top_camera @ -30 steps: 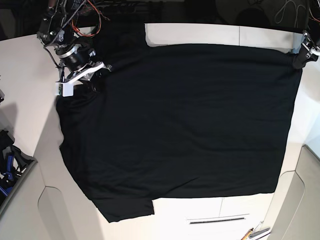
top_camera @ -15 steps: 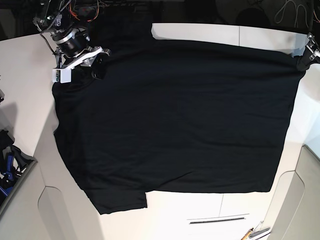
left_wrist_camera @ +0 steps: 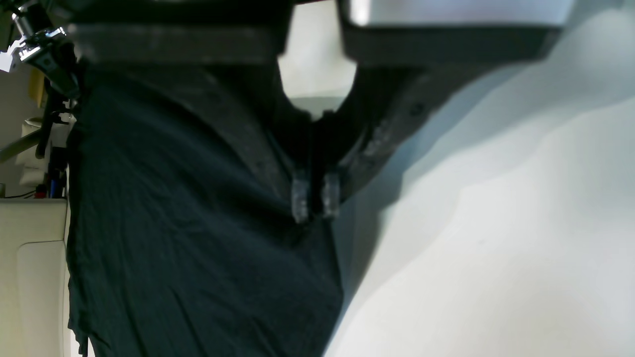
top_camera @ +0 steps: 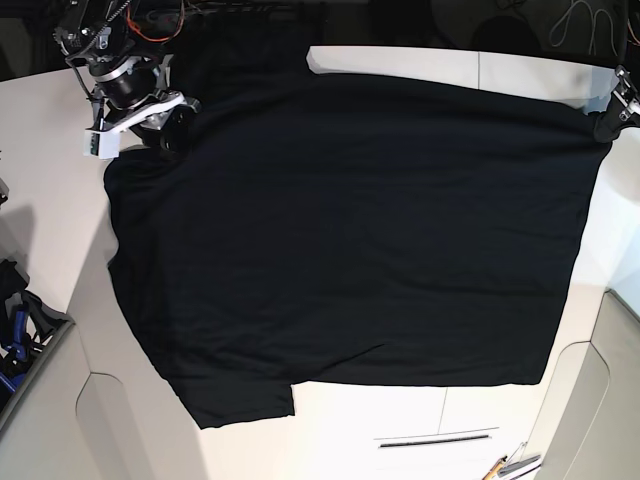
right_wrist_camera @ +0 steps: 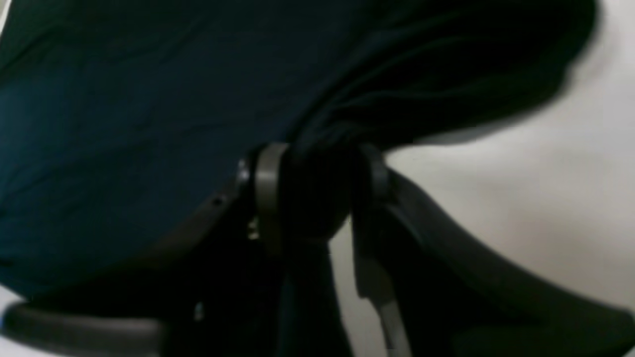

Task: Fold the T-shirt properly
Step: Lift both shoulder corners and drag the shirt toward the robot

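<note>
Partly lifted, plain side up, the T-shirt (top_camera: 350, 240) covers most of the white worktop (top_camera: 400, 420). At the far corners, the right hand (top_camera: 165, 125) is partly open around bunched cloth and the left hand (top_camera: 605, 125) pinches the hem.

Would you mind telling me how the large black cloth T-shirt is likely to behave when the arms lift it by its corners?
The large black cloth T-shirt will probably sag between grips: it bunches in folds at the right end effector. It seems light, since the left end effector pinches just a thin edge. It may drag across the white table.
</note>
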Robot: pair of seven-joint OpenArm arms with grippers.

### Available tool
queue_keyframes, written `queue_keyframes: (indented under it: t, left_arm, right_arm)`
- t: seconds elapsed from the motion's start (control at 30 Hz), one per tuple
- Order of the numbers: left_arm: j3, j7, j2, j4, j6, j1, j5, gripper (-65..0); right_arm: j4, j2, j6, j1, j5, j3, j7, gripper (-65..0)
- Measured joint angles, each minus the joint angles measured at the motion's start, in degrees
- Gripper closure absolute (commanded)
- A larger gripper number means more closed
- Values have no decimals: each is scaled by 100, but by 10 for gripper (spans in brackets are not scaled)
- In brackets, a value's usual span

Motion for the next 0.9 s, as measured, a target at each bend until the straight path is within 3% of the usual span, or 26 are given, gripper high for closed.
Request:
queue_keyframes:
  t: [0.17, 0.33, 0.6, 0.9]
  left_arm:
    - [0, 0, 0, 0, 0, 0, 0, 0]
    - [0, 0, 0, 0, 0, 0, 0, 0]
    - [0, -2, 0, 0, 0, 0, -4, 0]
    - [0, -2, 0, 0, 0, 0, -90, 0]
  right_arm:
    - [0, 0, 2, 0, 323, 177, -184, -192]
    - [0, 0, 179, 2, 501, 175, -249, 0]
    - [0, 0, 181, 2, 896, 177, -684, 0]
    - [743, -2, 269, -459, 817, 205, -874, 0]
